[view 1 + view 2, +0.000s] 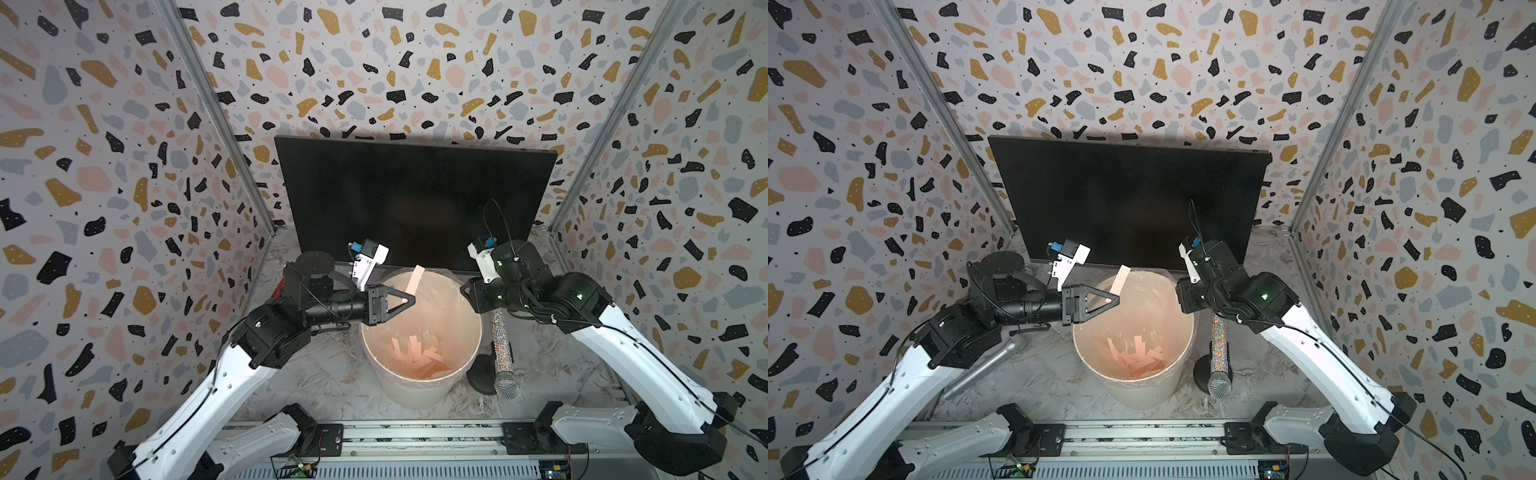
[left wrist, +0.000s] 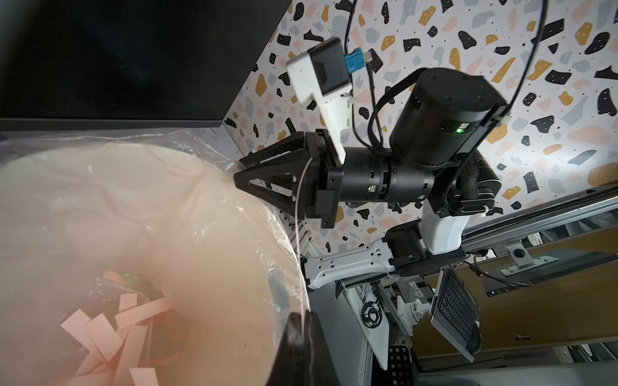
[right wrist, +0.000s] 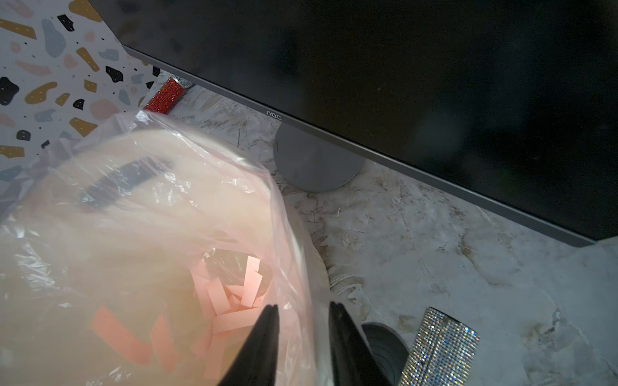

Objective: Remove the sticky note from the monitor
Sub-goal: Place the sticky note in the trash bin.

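Observation:
A pink sticky note (image 1: 416,277) (image 1: 1121,279) stands up from my left gripper (image 1: 411,300) (image 1: 1115,300), which is shut on its lower end above the white bucket's rim (image 1: 480,330) (image 1: 1193,332). In the left wrist view the sticky note (image 2: 297,234) shows edge-on, pinched at the left gripper (image 2: 302,315). The monitor (image 1: 415,195) (image 1: 1129,195) (image 3: 418,67) stands behind, and its visible black face is bare. My right gripper (image 3: 302,305) is open at the bucket's right side, one finger on each side of the plastic-lined wall, holding nothing.
Several pink notes (image 1: 415,353) lie in the bottom of the bucket. A glittery microphone on a round stand (image 1: 500,353) is right of the bucket. A silver microphone (image 1: 984,365) lies under the left arm, and a red glittery one (image 3: 164,97) is by the monitor's lower left corner.

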Robot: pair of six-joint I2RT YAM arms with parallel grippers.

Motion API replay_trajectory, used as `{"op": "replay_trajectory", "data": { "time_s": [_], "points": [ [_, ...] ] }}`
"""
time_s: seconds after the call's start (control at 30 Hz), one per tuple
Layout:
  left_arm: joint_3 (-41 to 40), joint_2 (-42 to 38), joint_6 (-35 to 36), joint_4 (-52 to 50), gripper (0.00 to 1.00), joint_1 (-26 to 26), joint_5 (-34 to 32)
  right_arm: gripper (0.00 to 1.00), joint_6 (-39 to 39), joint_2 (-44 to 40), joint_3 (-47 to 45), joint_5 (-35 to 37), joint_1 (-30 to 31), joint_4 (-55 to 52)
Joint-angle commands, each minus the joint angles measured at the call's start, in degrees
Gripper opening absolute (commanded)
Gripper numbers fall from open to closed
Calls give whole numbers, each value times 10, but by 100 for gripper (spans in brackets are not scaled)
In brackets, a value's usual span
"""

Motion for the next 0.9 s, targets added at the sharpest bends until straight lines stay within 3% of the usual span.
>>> {"op": "replay_trajectory", "data": {
  "time_s": [0.0,0.3,0.6,0.87],
  "points": [
    [-12,-10,25,-11,0,-14,-13,35,3,-18,16,11,-1,6],
    [4,12,66,-94,0,-68,-58,42,1,-27,14,19,-1,6],
    [31,36,89,-140,15,-92,-94,44,-2,-40,10,32,-1,5],
    [40,39,91,-141,40,-97,-103,45,-8,-57,11,45,-1,4]
  ]
}}
